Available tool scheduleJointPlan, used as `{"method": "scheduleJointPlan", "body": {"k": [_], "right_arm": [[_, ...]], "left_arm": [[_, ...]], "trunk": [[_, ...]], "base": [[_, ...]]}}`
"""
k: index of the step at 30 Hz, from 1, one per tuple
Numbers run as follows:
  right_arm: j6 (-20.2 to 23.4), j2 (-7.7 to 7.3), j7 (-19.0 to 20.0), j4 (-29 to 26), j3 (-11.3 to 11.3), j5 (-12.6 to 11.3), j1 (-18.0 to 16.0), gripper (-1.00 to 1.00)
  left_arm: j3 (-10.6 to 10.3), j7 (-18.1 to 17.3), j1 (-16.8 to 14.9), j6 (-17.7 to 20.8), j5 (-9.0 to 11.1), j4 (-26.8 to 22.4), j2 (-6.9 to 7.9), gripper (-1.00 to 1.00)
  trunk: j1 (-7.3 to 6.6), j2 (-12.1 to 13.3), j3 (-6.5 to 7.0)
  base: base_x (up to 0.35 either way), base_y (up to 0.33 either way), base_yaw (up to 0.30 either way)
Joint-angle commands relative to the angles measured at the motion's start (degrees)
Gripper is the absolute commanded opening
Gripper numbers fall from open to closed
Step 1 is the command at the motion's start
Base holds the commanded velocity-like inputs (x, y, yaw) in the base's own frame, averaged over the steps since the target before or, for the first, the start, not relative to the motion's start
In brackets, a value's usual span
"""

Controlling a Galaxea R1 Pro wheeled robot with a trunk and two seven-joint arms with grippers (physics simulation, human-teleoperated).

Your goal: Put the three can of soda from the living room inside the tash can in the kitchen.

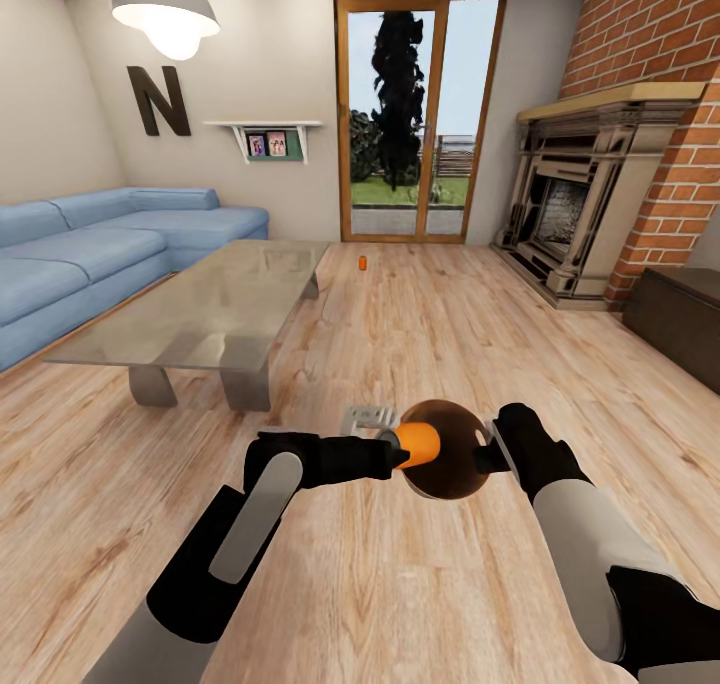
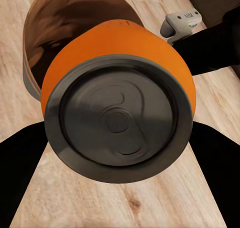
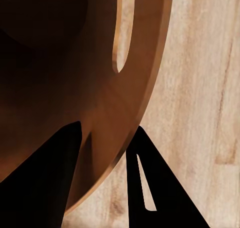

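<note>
One can at the bin's mouth, another far off on the floor

Two arms meet in front of the robot, above the wood floor (image 1: pixel 400 604). The left end effector (image 1: pixel 400 454) is closed around an orange can (image 1: pixel 418 445), held lying sideways with its far end pointing into the bin (image 1: pixel 455 464). From the left wrist, the can's (image 2: pixel 117 113) grey pull-tab end faces the camera, a dark finger (image 2: pixel 20 173) on either side of its body, and the bin's (image 2: pixel 60 28) open brown mouth lies just beyond it.

The right end effector (image 1: pixel 487 456) pinches the bin's thin rim (image 3: pixel 145 83), one finger inside the wall and one outside, holding the bin tilted toward the can.

A second orange can (image 1: pixel 362 261) stands on the floor well beyond the bin, near the glass doors (image 1: pixel 420 114) and past the glass bench (image 1: pixel 200 314).

The can is likely light, rigid if gripped gently, and smooth enough to slip; mid-body is the safest hold. The bin looks stiff but bulky, so a rim pinch may let it swing.
</note>
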Motion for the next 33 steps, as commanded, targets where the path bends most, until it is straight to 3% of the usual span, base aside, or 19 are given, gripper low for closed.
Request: {"method": "scheduleJointPlan", "body": {"k": [1, 20, 24, 33], "right_arm": [[0.02, 0.01, 0.12, -0.03, -0.02, -0.71, -0.03, -1.00], [0.02, 0.02, 0.12, -0.10, 0.06, -0.64, 0.06, -1.00], [0.02, 0.02, 0.12, -0.08, 0.06, -0.64, 0.06, -1.00], [0.02, 0.09, 0.12, -0.08, 0.06, -0.64, 0.06, -1.00]], "left_arm": [[0.01, -0.01, 0.00, 0.00, 0.03, 0.01, 0.00, -1.00], [0.75, 0.09, -0.55, 0.00, 0.07, 0.13, 0.01, -1.00], [0.75, 0.14, -0.60, 0.00, -0.02, 2.29, -0.06, -1.00], [0.36, 0.11, -0.70, -4.40, -0.18, 6.46, -0.22, -1.00]], "trunk": [[-0.01, -0.01, 0.01], [-0.01, -0.01, 0.01], [-0.01, -0.01, 0.01], [-0.01, -0.01, 0.01]], "base": [[0.000, 0.000, 0.000], [0.000, 0.000, 0.000], [0.000, 0.000, 0.000], [0.000, 0.000, 0.000]]}}
